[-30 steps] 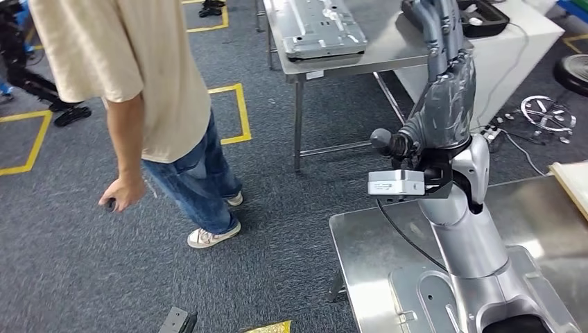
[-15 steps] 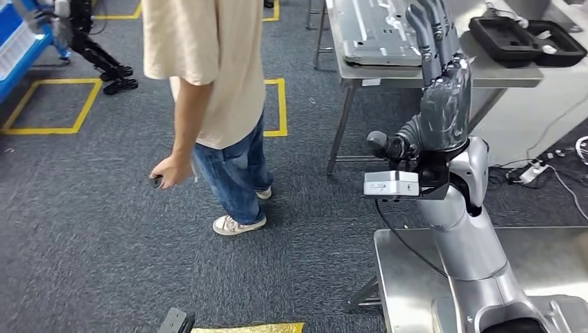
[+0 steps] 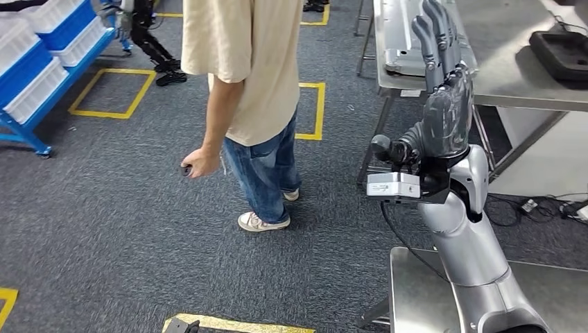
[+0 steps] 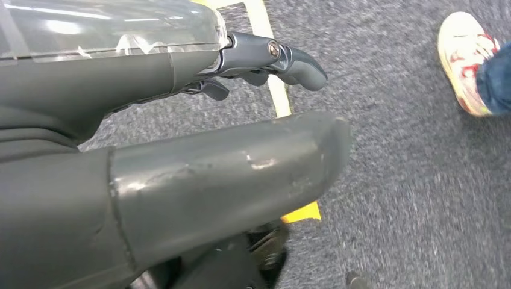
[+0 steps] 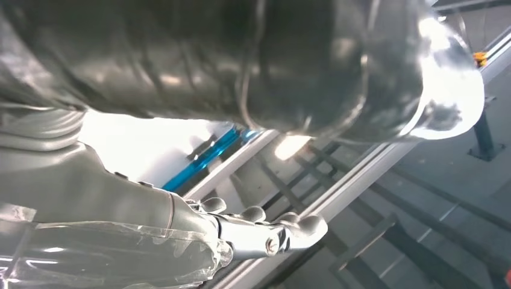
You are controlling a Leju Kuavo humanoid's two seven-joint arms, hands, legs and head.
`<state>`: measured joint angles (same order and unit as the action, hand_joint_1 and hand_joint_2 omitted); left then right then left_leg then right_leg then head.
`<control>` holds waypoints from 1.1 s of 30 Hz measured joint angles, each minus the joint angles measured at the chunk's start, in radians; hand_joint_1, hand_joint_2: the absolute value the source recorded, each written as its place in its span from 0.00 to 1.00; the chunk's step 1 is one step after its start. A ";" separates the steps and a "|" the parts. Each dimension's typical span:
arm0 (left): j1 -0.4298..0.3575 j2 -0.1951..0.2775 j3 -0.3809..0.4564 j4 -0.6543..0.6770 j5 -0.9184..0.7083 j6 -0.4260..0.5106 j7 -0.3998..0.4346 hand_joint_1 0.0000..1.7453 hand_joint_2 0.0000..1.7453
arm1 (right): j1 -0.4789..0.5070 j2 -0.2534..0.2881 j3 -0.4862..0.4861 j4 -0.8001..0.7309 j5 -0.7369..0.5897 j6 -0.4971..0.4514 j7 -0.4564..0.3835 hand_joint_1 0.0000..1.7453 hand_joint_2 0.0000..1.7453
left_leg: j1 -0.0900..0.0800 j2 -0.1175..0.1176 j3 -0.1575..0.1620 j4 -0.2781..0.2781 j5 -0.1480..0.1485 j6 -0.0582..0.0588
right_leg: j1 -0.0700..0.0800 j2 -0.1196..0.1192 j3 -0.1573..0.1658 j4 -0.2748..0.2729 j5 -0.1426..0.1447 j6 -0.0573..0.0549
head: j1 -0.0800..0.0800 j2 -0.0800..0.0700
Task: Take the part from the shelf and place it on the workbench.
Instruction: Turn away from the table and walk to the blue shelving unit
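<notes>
Floor (image 3: 104, 229) rough grey carpet; tables (image 3: 513, 76) brushed steel (dull sheen); right arm (image 3: 464, 236) glossy silver; crates (image 3: 41, 69) plastic.

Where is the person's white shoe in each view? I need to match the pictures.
Head view: a white shoe sits on the carpet just left of and below centre, under the jeans.
Left wrist view: a white shoe is in the picture's upper right corner; which foot it is I cannot tell.
Right wrist view: not in it.
Shared landmark: the blue jeans, whose cuff meets the shoe.
</notes>
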<state>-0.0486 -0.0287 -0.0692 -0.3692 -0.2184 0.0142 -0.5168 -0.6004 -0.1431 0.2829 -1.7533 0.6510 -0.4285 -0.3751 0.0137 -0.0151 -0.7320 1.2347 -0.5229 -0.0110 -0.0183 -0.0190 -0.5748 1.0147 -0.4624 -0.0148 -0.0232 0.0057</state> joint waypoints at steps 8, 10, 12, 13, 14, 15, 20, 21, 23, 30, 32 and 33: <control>0.023 0.009 0.019 0.009 0.016 0.009 -0.021 0.00 0.00 | 0.027 0.000 -0.001 0.011 0.017 -0.004 0.000 0.00 0.00 | -0.011 0.069 0.112 -0.204 0.088 0.021 | 0.013 -0.088 0.006 0.012 -0.020 0.020 | 0.001 0.000; 0.025 0.008 0.022 0.009 0.017 0.008 -0.023 0.00 0.00 | 0.025 0.002 0.000 0.017 0.018 -0.003 0.000 0.00 0.00 | -0.009 0.043 0.112 -0.210 0.094 0.034 | 0.013 -0.102 0.011 0.010 -0.024 0.030 | 0.001 0.000; 0.024 0.004 0.024 0.009 0.017 0.006 -0.026 0.00 0.00 | 0.021 0.003 0.000 0.021 0.019 -0.003 0.002 0.00 0.00 | -0.005 0.021 0.116 -0.220 0.101 0.045 | 0.008 -0.067 0.002 0.042 -0.052 0.039 | 0.001 0.000; 0.023 0.002 0.024 0.009 0.016 0.004 -0.027 0.00 0.00 | 0.018 0.003 0.000 0.023 0.019 -0.004 0.004 0.00 0.00 | -0.003 0.012 0.118 -0.223 0.103 0.051 | 0.006 -0.036 -0.018 0.087 -0.080 0.042 | 0.001 0.000; 0.021 0.000 0.025 0.009 0.016 0.002 -0.029 0.00 0.00 | 0.018 0.003 0.000 0.026 0.018 -0.004 0.005 0.00 0.00 | -0.004 0.002 0.118 -0.224 0.104 0.054 | 0.005 -0.008 -0.048 0.150 -0.113 0.043 | 0.001 0.000; 0.019 -0.001 0.025 0.009 0.014 0.001 -0.029 0.00 0.00 | 0.018 0.003 0.000 0.028 0.018 -0.005 0.005 0.00 0.00 | -0.004 -0.009 0.117 -0.223 0.105 0.056 | 0.005 0.007 -0.082 0.218 -0.141 0.043 | 0.001 0.000; 0.018 -0.005 0.025 0.009 0.009 -0.002 -0.029 0.00 0.00 | 0.020 0.003 0.000 0.039 0.015 -0.008 0.006 0.00 0.00 | -0.005 -0.074 0.117 -0.216 0.104 0.056 | 0.004 0.049 -0.064 0.138 -0.042 0.032 | 0.001 0.000; 0.017 -0.006 0.025 0.009 0.008 -0.002 -0.029 0.00 0.00 | 0.019 0.003 0.000 0.039 0.015 -0.009 0.006 0.00 0.00 | -0.006 -0.086 0.115 -0.214 0.104 0.053 | 0.003 0.071 -0.038 0.076 -0.018 0.028 | 0.001 0.000; 0.015 -0.009 0.025 0.009 0.005 -0.001 -0.027 0.00 0.00 | 0.017 0.003 0.000 0.039 0.013 -0.010 0.006 0.00 0.00 | -0.002 -0.107 0.106 -0.213 0.107 0.042 | 0.004 0.099 -0.014 0.017 -0.005 0.023 | 0.001 0.000; -0.001 0.009 0.025 0.000 -0.006 0.010 -0.013 0.00 0.00 | 0.016 0.008 0.000 0.040 -0.013 -0.026 -0.010 0.00 0.00 | -0.002 -0.006 0.012 -0.031 0.014 0.005 | 0.003 0.009 0.009 -0.009 0.000 -0.001 | 0.000 0.000; -0.007 0.014 0.025 -0.007 -0.008 0.014 -0.009 0.00 0.00 | 0.020 0.009 0.000 0.040 -0.018 -0.027 -0.012 0.00 0.00 | 0.002 0.006 -0.029 0.053 -0.007 0.000 | 0.005 -0.020 0.010 -0.008 -0.003 -0.001 | 0.000 0.000; -0.008 0.016 0.025 -0.010 -0.008 0.015 -0.008 0.00 0.00 | 0.021 0.009 0.000 0.040 -0.019 -0.027 -0.013 0.00 0.00 | 0.003 0.010 -0.023 0.042 0.009 -0.002 | 0.004 -0.033 0.012 -0.007 -0.005 0.000 | 0.000 0.000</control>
<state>-0.0563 -0.0130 -0.0439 -0.3788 -0.2267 0.0294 -0.5243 -0.5789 -0.1337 0.2831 -1.7133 0.6322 -0.4551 -0.3880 0.0169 -0.0054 -0.7548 1.2764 -0.5139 -0.0131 -0.0138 -0.0517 -0.5633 1.0081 -0.4678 -0.0146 -0.0237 0.0057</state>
